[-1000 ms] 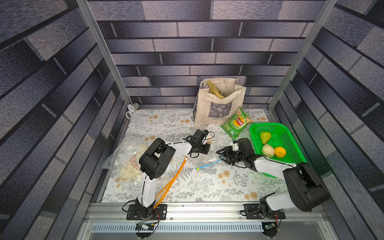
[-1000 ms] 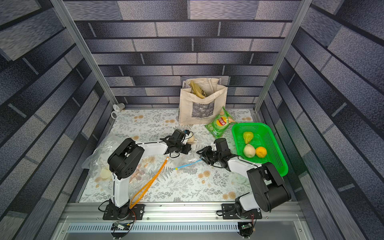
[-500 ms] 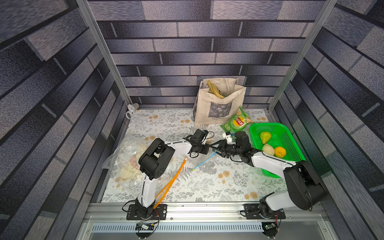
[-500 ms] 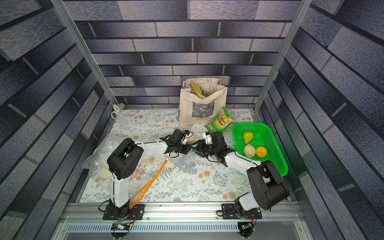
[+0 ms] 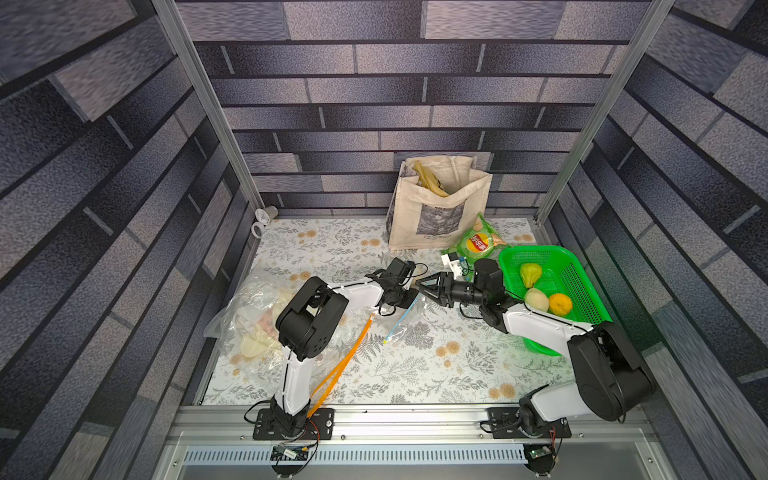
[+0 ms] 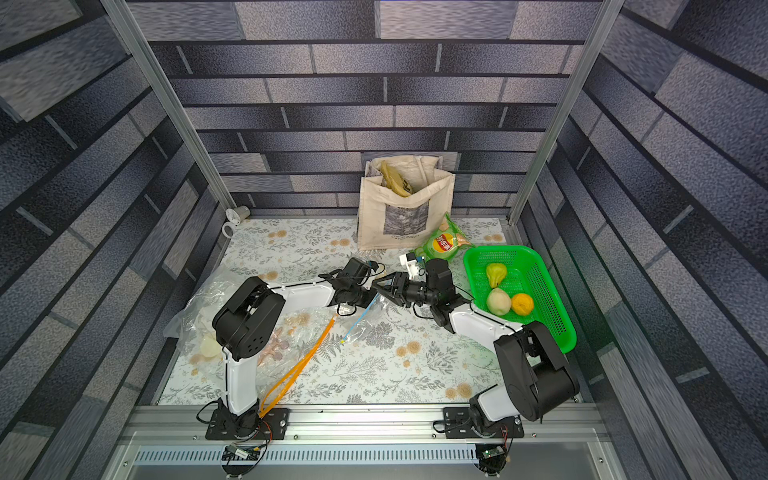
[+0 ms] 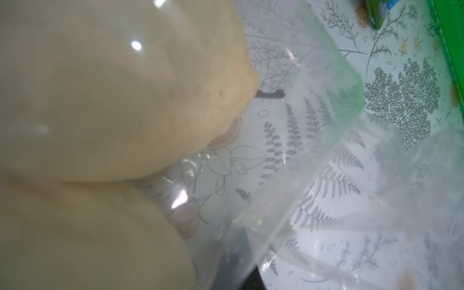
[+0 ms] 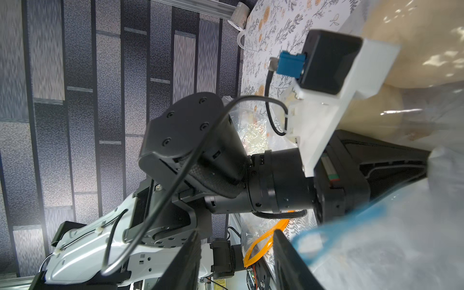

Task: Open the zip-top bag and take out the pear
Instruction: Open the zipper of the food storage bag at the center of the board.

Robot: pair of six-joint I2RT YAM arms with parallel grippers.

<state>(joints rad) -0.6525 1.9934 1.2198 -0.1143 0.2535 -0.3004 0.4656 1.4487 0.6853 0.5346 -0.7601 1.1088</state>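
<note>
Clear, glossy plastic of the zip-top bag point(image 7: 326, 140) blurs the pale, rounded pear point(image 7: 113, 100); left gripper point(image 5: 406, 296) pinches its film, right gripper point(image 5: 420, 284) stands spread.

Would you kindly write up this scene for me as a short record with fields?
left gripper: shut on the zip-top bag
right gripper: open, close to the bag's edge, holding nothing
pear: inside the bag, seen through the plastic in the left wrist view
bag seal: cannot tell whether it is open
green basket: at the robot's right
tote bag: upright against the back wall
</note>
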